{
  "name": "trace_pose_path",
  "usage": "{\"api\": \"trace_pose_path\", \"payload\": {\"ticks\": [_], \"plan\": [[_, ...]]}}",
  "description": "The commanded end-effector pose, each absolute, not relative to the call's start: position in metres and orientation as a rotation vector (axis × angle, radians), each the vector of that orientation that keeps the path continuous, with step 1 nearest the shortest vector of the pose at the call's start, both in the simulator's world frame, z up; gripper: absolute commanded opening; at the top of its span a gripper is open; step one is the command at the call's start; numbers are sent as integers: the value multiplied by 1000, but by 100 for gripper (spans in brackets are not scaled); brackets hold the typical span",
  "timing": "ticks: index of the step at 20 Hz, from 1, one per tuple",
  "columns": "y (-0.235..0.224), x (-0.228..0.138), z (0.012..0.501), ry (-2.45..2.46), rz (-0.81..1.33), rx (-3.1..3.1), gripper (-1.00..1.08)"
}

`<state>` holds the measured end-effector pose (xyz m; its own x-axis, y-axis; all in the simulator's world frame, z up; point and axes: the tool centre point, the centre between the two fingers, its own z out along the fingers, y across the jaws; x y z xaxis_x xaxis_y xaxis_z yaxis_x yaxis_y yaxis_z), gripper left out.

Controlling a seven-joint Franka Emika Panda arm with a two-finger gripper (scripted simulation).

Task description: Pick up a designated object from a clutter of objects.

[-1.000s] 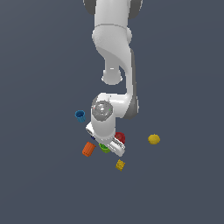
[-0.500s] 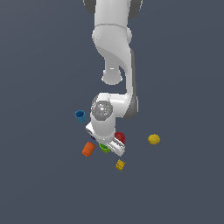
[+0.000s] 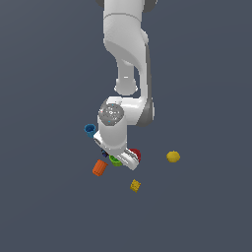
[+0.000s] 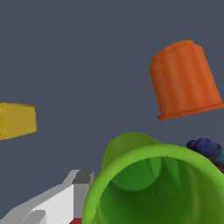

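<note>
1. The arm reaches down from the top of the exterior view, its wrist bent low over the clutter, and it stands a little higher and further left than in both frames of the last second; the arm's pose has visibly shifted.
2. The gripper [image 3: 119,158] sits right down on the green cup [image 3: 115,161], which is the landmark here. In the wrist view one pale finger [image 4: 57,203] lies just beside the cup's wall, the cup's open mouth filling the lower part of that picture. The other finger is out of sight, so I cannot tell whether the pincer is open or has closed on the cup.
3. The orange ribbed cup [image 3: 100,168] lies tipped, just beside the green cup toward the exterior view's left and lower down.
4. The blue cup [image 3: 90,130] stands near the green cup, up and to the exterior view's left.
5. The yellow ball [image 3: 173,157] is well apart from it, toward the exterior view's right.
6. The red round piece [image 3: 136,155] peeks out just beside the green cup on that same side.
7. The yellow block [image 3: 135,185] lies near, below the green cup.
8. The dark lump [image 4: 205,148] is just beside the cup's rim.
9. Of the clutter, only the green cup has moved. So small a shift suggests the grasp is being set, with the lift not yet begun.
</note>
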<state>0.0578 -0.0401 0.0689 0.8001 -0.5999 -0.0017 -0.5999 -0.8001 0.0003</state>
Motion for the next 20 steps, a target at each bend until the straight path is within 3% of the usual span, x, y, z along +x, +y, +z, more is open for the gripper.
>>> {"api": "trace_pose_path", "payload": {"ticks": [1, 20], "plan": [[-45, 52, 82, 994, 0, -2979, -100], [-101, -28, 234, 994, 1, -2977, -100]]}}
